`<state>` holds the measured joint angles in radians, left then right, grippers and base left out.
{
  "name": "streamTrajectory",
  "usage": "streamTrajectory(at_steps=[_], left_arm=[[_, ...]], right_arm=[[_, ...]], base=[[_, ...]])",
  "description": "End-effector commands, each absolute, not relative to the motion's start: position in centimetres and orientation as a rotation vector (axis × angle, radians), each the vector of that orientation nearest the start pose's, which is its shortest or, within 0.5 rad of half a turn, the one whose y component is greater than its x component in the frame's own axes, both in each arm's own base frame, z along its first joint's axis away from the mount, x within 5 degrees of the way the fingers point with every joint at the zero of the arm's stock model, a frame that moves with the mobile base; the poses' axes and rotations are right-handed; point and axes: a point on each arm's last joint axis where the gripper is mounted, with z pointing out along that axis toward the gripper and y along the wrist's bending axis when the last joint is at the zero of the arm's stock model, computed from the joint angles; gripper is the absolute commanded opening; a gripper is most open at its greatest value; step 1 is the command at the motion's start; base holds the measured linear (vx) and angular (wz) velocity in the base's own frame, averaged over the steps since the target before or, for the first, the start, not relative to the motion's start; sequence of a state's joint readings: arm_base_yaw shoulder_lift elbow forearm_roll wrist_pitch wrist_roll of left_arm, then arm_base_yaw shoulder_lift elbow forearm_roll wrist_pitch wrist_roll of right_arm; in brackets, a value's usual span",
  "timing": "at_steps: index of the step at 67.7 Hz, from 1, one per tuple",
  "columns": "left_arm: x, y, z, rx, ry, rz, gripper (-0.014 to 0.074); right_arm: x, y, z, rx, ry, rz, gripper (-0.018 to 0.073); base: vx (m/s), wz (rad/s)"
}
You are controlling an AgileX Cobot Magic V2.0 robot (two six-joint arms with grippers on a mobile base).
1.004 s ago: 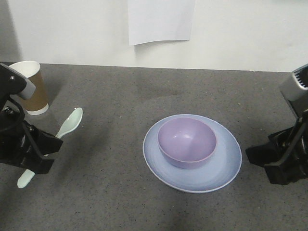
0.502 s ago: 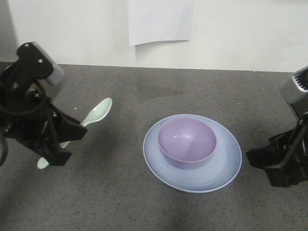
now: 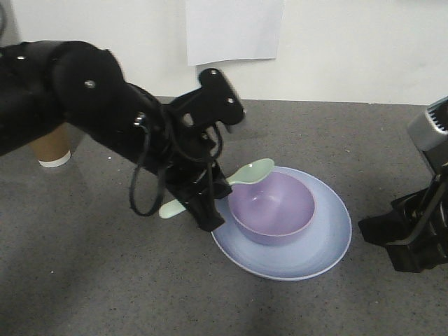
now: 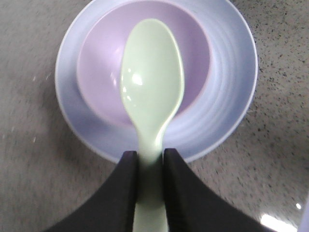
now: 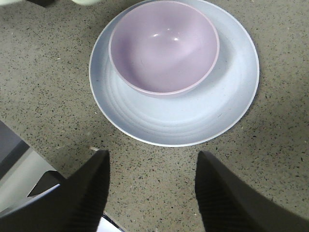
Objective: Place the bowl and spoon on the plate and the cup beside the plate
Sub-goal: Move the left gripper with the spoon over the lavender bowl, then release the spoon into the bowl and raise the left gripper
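Left gripper [image 4: 149, 166], black-fingered, clamped on the short thick handle of the pale mint-green plastic spoon [image 4: 152, 87], one finger touching each side of the handle. Spoon held off the table, oval end reaching out ahead of the fingertips and poised over the round lavender-purple plastic bowl [image 4: 104, 63], hollow side up. From the front view, same spoon [image 3: 246, 173] slanting upward, oval end just above the far-left rim of the bowl [image 3: 273, 208], handle end sticking out behind the left gripper [image 3: 199, 199] on the far side from the bowl. Whether the spoon touches the bowl's rim: cannot tell.

Bowl seated upright on the round, shallow pale blue plate [image 3: 329, 241], set toward the plate's rear-left, a broad crescent of plate bare in front and to the right. Same arrangement from the right wrist view: bowl [image 5: 164, 46] on plate [image 5: 193, 121], both ahead of the right gripper [image 5: 150, 186].

Right gripper spread wide, two dark fingers well apart, nothing between them, hovering near the plate's edge over the speckled grey tabletop [image 5: 43, 96].

Brown paper cup [image 3: 52, 148] with white base band standing at the far left, mostly hidden behind the left arm, well apart from the plate.
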<state>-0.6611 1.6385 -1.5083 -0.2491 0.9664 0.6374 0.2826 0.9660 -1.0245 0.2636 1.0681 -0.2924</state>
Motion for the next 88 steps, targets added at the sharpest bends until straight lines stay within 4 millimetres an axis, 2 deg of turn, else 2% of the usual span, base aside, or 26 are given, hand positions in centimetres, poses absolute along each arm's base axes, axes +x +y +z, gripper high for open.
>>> streamTrajectory(at_steps=[1, 13, 21, 30, 38, 88], left_arm=[[27.4, -25.5, 35.9, 1.467, 1.987, -0.296, 0.0104], [28.8, -28.8, 35.0, 1.57, 1.908, -0.149, 0.0104], [29.7, -30.1, 33.9, 1.613, 1.882, -0.027, 0.0104], [30.9, -30.3, 32.3, 1.64, 1.893, 0.098, 0.0104], [31.1, -30.6, 31.2, 1.664, 1.91, 0.105, 0.0104], [30.7, -30.5, 30.9, 1.709, 1.939, 0.117, 0.0129]], right_arm=[[15.9, 6.8, 37.7, -0.625, 2.31, 0.344, 0.039], [15.9, 6.8, 37.7, -0.625, 2.31, 0.344, 0.039], [15.9, 6.8, 37.7, -0.625, 2.31, 0.344, 0.039], [15.9, 6.8, 37.7, -0.625, 2.31, 0.344, 0.039], [15.9, 6.8, 37.7, -0.625, 2.31, 0.344, 0.039], [15.8, 6.8, 37.7, -0.625, 2.312, 0.344, 0.039]], base=[[0.0, 0.0], [0.0, 0.0], [0.0, 0.0], [0.0, 0.0], [0.0, 0.0], [0.0, 0.0]])
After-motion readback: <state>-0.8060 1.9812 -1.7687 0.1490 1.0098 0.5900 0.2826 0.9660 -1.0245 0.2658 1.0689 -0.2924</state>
